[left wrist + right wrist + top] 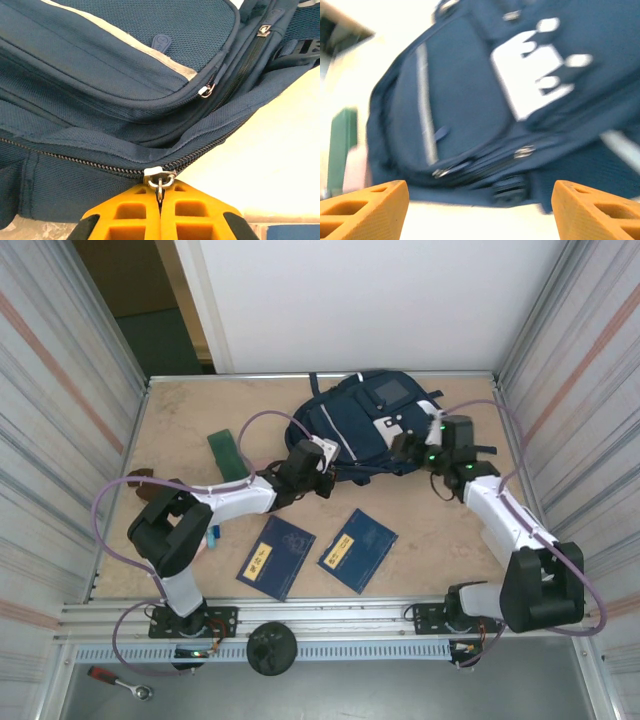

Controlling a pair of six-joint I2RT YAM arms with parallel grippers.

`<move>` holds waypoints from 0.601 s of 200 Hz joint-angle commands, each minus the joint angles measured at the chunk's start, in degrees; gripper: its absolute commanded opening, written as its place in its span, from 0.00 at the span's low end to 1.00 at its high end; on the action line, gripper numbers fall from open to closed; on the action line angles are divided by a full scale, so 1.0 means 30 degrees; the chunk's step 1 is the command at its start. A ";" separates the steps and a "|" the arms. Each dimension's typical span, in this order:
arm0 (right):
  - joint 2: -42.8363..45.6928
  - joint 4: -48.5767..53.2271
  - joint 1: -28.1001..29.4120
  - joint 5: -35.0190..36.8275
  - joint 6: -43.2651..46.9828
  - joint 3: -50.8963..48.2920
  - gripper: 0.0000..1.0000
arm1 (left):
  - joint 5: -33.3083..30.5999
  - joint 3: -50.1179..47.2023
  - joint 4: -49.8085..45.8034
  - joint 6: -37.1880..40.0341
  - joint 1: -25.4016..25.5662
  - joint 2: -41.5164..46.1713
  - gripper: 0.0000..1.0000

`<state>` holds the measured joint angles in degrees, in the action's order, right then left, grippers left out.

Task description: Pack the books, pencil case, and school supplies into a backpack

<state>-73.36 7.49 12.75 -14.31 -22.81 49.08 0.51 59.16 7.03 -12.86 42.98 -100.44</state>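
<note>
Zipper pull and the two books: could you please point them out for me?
Zipper pull (pixel 160 179): left wrist view, its metal ring.
Left book (pixel 278 558): top view, middle of its cover.
Right book (pixel 358 550): top view, middle of its cover.

Your table (pixel 420 530) is a pale, mottled wooden board. On it you have the backpack (pixel 355 420) lying flat at the far middle, front face up. Two books lie side by side at the near middle, apart from each other and from the backpack: the left book (pixel 276 557) and the right book (pixel 357 549), both turned at an angle. A flat green piece (pixel 227 452) lies left of the backpack. Toward the left you have a small blue-and-white pen (pixel 214 535), and a brown bit (pixel 140 475) at the left edge.
</note>
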 commanded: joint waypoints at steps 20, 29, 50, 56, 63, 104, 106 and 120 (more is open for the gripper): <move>-0.1340 -0.2085 0.2966 0.0992 0.6241 -0.1001 0.76 | 0.2048 0.0489 0.0107 -0.0590 -0.0689 0.0777 0.00; -0.1908 -0.2085 0.3440 0.1165 0.6862 -0.0774 0.76 | 0.2272 0.0396 0.0235 -0.0598 -0.0812 0.0860 0.00; -0.3154 -0.1641 0.4329 0.1456 0.8407 0.0020 0.76 | 0.2813 0.0400 0.0254 -0.0696 -0.1075 0.0902 0.00; -0.3534 -0.1391 0.4521 0.1682 0.8750 0.0369 0.76 | 0.2963 0.0419 0.0265 -0.0769 -0.1121 0.0932 0.00; -0.3954 -0.1099 0.4650 0.1850 0.9111 0.0778 0.76 | 0.3125 0.0408 0.0274 -0.0810 -0.1200 0.1011 0.00; -0.6111 -0.0403 0.5035 0.2190 1.0480 0.2556 0.71 | 0.3539 0.0455 0.0165 -0.0779 -0.1427 0.1275 0.00; -0.6236 -0.0390 0.5036 0.2227 1.0490 0.2637 0.69 | 0.3525 0.0464 0.0152 -0.0780 -0.1412 0.1274 0.00; -0.6889 -0.0227 0.5151 0.2582 1.0706 0.3144 0.55 | 0.3610 0.0430 0.0193 -0.0759 -0.1443 0.1305 0.00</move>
<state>-90.76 4.95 27.75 -8.58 5.58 55.27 9.50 59.16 6.57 -14.74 39.11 -100.05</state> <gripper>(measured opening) 0.649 0.046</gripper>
